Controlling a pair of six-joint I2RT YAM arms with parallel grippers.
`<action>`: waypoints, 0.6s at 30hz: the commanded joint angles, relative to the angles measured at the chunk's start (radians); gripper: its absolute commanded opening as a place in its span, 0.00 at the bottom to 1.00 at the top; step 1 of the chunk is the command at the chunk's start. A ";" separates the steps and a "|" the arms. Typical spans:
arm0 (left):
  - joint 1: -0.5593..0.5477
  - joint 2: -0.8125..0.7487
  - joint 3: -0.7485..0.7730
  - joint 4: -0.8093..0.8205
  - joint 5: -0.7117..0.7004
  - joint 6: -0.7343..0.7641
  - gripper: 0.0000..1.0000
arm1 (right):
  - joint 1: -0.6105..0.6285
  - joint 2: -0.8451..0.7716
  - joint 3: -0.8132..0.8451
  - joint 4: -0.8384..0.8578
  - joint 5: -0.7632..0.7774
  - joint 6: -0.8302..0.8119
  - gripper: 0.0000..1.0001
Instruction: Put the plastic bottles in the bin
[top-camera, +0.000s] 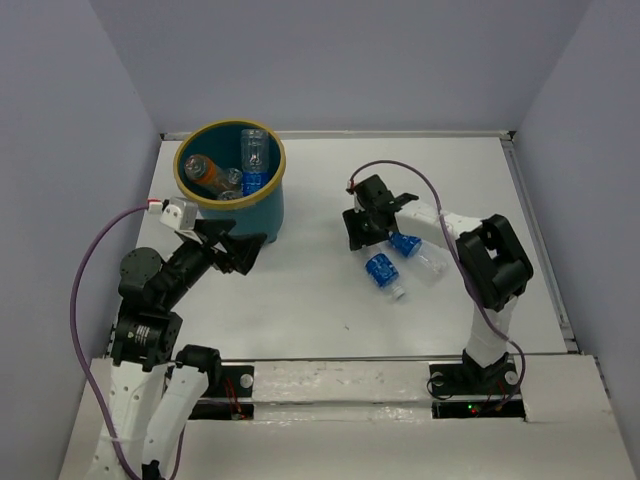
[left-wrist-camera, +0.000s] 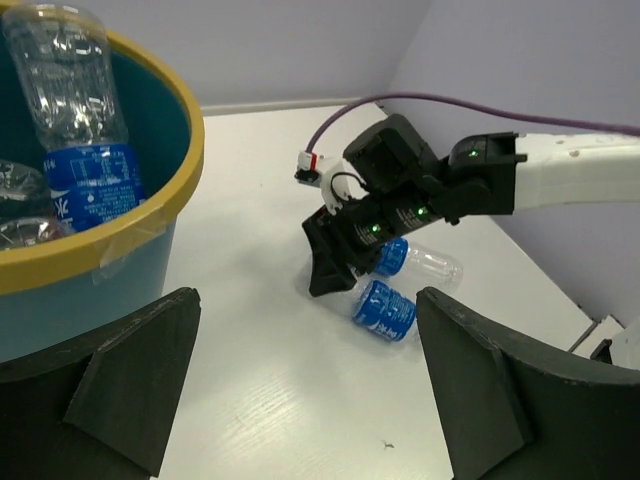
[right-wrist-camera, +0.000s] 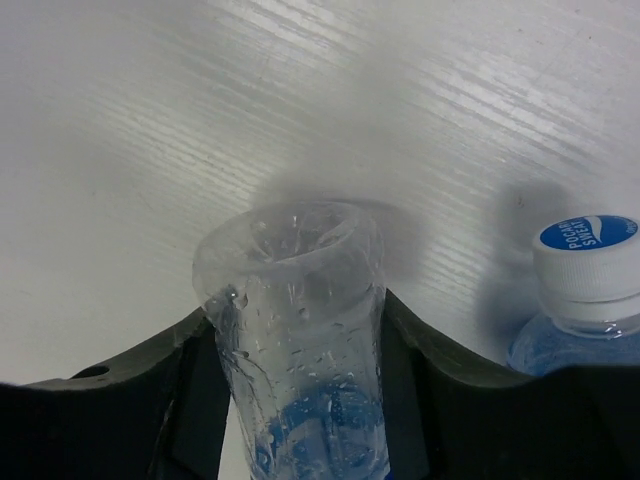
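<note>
Left gripper (top-camera: 243, 250) hangs just beside the bin's (top-camera: 258, 215) near wall, fingers spread wide, nothing in them. Well right of the bin, right gripper (top-camera: 362, 232) pinches a clear bottle (right-wrist-camera: 300, 340), with a capped bottle (right-wrist-camera: 585, 300) just beside it. Inside the bin, more bottles (top-camera: 253, 160) sit piled.

The place is a robotics lab test cell. A bare white table (top-camera: 320, 320) lies under the jaws of the left gripper (top-camera: 255, 252) and the right gripper (top-camera: 365, 238). Plain lavender-grey walls (top-camera: 350, 60) box it in, rising beyond the jaws and to either side of them. Behind the jaws, the left arm (top-camera: 150, 300) and right arm (top-camera: 490, 270) are bolted to a white rail (top-camera: 340, 385). Purple cables (top-camera: 78, 290) loop loose off the wrists. Green status lights (left-wrist-camera: 375, 228) glow on the housing just behind the right jaws.
</note>
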 joint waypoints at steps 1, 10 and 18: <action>-0.019 -0.030 -0.046 0.029 0.019 0.029 0.99 | 0.021 -0.060 0.087 -0.020 -0.028 0.002 0.45; -0.100 -0.083 -0.121 0.018 0.008 -0.024 0.99 | 0.065 -0.293 0.491 -0.012 -0.008 -0.010 0.43; -0.120 -0.050 -0.194 -0.092 -0.065 -0.183 0.99 | 0.122 -0.073 0.964 0.414 -0.193 0.090 0.41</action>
